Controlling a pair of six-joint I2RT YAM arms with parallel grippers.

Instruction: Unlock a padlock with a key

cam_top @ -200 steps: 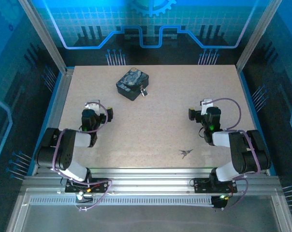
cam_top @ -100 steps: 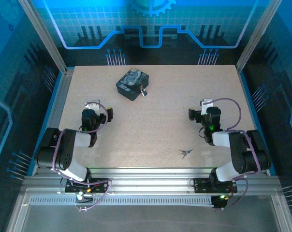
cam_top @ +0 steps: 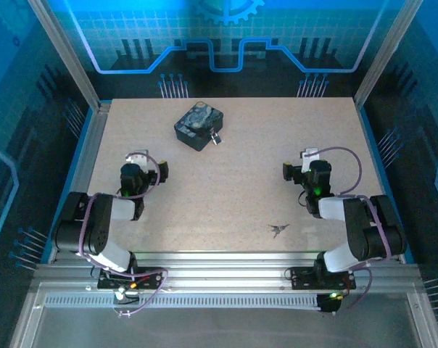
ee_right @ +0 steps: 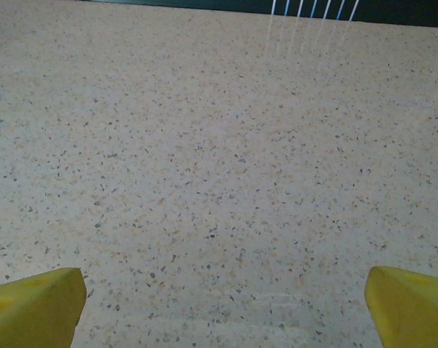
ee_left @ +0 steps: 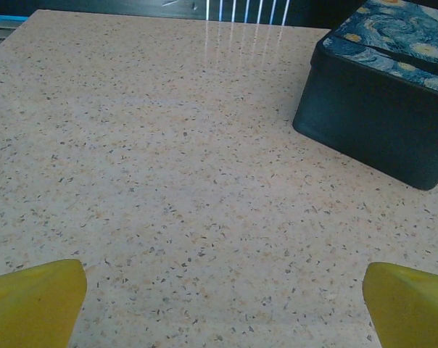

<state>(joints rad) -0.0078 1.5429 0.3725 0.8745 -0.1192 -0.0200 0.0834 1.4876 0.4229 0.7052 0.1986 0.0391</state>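
The left gripper [cam_top: 162,171] hangs low over the left half of the table [cam_top: 241,196], its yellow-tipped fingers [ee_left: 34,301] spread wide with nothing between them. From its wrist view the box [ee_left: 378,123] stands ahead and to the right: a dark blue tin with a painted swirl lid, smooth flat walls and rounded corners. It sits turned at an angle on the table. The padlock [cam_top: 215,136] is a tiny silvery-grey metal thing at the box's near right corner, seemingly touching the wall. It is too small to tell how its shackle lies. It lies ahead and to the right of the left gripper, so that arm is clearly the nearer one. The table is a matte, pale speckled stone-look slab. The key [cam_top: 279,230] lies on it close to the near edge, right of centre and well apart from the padlock. It is thin, dark and splayed like a small bunch, its spread running roughly across the table. I cannot tell which end carries the teeth. The right gripper [cam_top: 287,171] is likewise opened wide and empty, facing the far edge over bare table. The key lies behind it, toward its own base and a little to its left. I judge the coming pickup falls to the right arm, which must draw back and inward and come down on a flat, thin, slippery piece of metal.
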